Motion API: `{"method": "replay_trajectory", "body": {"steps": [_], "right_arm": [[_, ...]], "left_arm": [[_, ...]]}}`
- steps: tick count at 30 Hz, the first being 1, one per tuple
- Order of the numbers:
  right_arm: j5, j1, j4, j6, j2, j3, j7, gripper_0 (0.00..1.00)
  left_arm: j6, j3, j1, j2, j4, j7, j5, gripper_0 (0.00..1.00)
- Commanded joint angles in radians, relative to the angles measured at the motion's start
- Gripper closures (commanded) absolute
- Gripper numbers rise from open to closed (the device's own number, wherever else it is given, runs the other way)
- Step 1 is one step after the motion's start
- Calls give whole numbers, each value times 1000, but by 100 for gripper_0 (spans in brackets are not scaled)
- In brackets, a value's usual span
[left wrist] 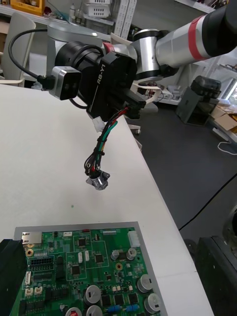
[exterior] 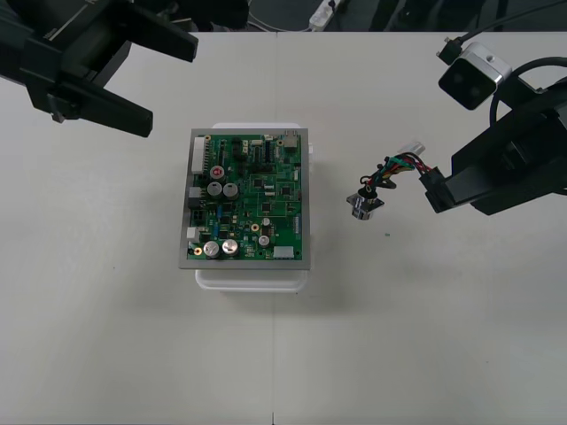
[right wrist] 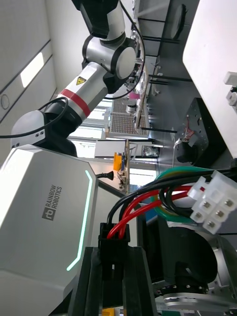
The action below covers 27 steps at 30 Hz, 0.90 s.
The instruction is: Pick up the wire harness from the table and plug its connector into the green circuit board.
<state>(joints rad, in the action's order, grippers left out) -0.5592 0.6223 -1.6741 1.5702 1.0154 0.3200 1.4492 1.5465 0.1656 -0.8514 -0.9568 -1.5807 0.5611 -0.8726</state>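
Hidden: the lower part of the black plug (right wrist: 113, 238) is sitting between the black fingers (right wrist: 93, 284) of the right gripper (exterior: 436, 190), so its mating face is not showing. The left gripper (exterior: 168, 84) is being cut off by the upper left corner of the front view.
Harness: the wire harness (exterior: 394, 168) is hanging from the right gripper at right centre of the front view, apart from the green circuit board (exterior: 251, 199). It is clearing the table (exterior: 106, 336).
Axis: the harness is running almost level across the frame. Its plug is lying at the right and its round metal socket (exterior: 363, 205) is pointing lower left, towards the board. A white connector (right wrist: 212, 202) is branching off beside the wires (right wrist: 148, 197).
Right gripper: it is clenching on the plug.
Left gripper: it is hovering released, fingers spread wide, at upper left.
Board: it is lying flat on its white base (exterior: 252, 279) at frame centre.
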Motion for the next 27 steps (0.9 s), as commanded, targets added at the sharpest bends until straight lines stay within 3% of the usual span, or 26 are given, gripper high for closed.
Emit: {"method": "replay_trajectory", "body": {"steps": [1, 14, 19, 27], "right_arm": [[64, 43, 2, 1, 49, 56, -7, 100], [114, 97, -53, 1, 54, 152, -7, 100], [176, 149, -53, 1, 54, 225, -7, 100], [211, 197, -33, 1, 11, 248, 59, 100]], "left_arm": [[24, 6, 12, -86, -10, -61, 58, 0], [24, 49, 11, -169, -35, -98, 165, 0], [24, 104, 11, -237, -44, -204, 208, 0], [24, 137, 12, -287, -59, -237, 268, 0]]}}
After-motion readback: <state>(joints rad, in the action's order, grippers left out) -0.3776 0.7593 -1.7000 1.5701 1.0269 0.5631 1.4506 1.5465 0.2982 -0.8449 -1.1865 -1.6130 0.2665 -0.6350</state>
